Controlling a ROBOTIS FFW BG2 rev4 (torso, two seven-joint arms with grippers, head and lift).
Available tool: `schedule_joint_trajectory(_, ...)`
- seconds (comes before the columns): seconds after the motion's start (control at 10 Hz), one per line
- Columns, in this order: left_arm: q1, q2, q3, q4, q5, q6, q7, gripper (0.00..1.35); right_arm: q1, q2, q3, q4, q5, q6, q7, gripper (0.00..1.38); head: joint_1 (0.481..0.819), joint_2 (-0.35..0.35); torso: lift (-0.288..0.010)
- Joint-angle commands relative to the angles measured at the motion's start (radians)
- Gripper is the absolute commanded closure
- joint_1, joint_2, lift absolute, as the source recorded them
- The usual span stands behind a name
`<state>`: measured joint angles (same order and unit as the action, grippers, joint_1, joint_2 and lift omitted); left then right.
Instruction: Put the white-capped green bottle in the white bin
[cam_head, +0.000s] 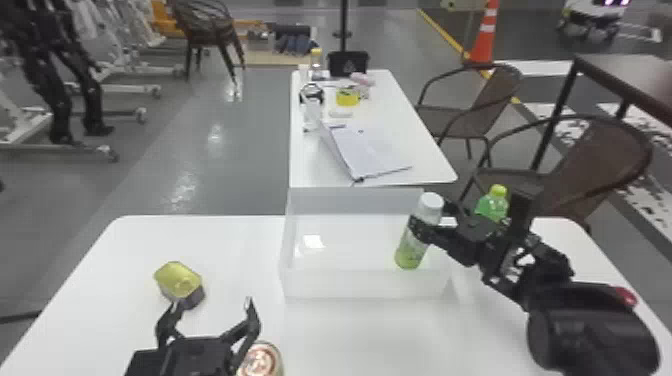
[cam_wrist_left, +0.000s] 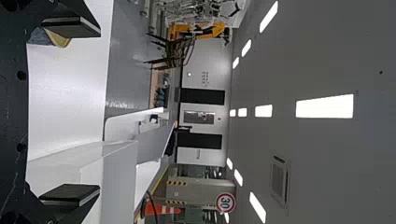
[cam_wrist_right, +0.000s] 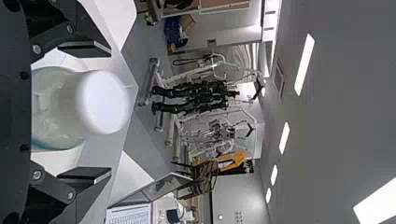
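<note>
In the head view, the white-capped green bottle (cam_head: 412, 247) is tilted inside the right part of the white bin (cam_head: 367, 285); whether its base touches the floor, I cannot tell. My right gripper (cam_head: 433, 220) is around its upper part from the right. In the right wrist view, the bottle's white cap (cam_wrist_right: 105, 102) lies between the spread fingers of my right gripper (cam_wrist_right: 98, 111), with gaps on both sides. My left gripper (cam_head: 213, 302) is parked open at the near left, and its fingers are wide apart in the left wrist view (cam_wrist_left: 88, 111).
A yellow-topped container (cam_head: 178, 281) sits beyond my left gripper, and a can (cam_head: 261, 360) is just right of it. Another green bottle (cam_head: 492, 205), with a yellow-green cap, stands behind the right arm. A second table (cam_head: 425, 167) with an open laptop is beyond the bin.
</note>
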<state>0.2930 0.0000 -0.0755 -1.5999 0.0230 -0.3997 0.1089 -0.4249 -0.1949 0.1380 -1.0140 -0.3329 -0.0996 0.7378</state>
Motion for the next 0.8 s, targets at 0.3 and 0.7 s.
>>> schedule_joint_trajectory(0.3,-0.001,-0.003,-0.001,0.000,-0.002,-0.004,0.000,0.13,0.043,0.000,-0.006,-0.054,-0.034,-0.011,0.000,0.20,0.549,0.000,-0.100)
schedule_joint_trajectory(0.7,-0.001,-0.003,0.000,0.000,-0.006,-0.015,0.000,0.13,0.296,0.003,-0.093,-0.360,-0.023,0.015,-0.118,0.20,0.549,0.000,-0.100)
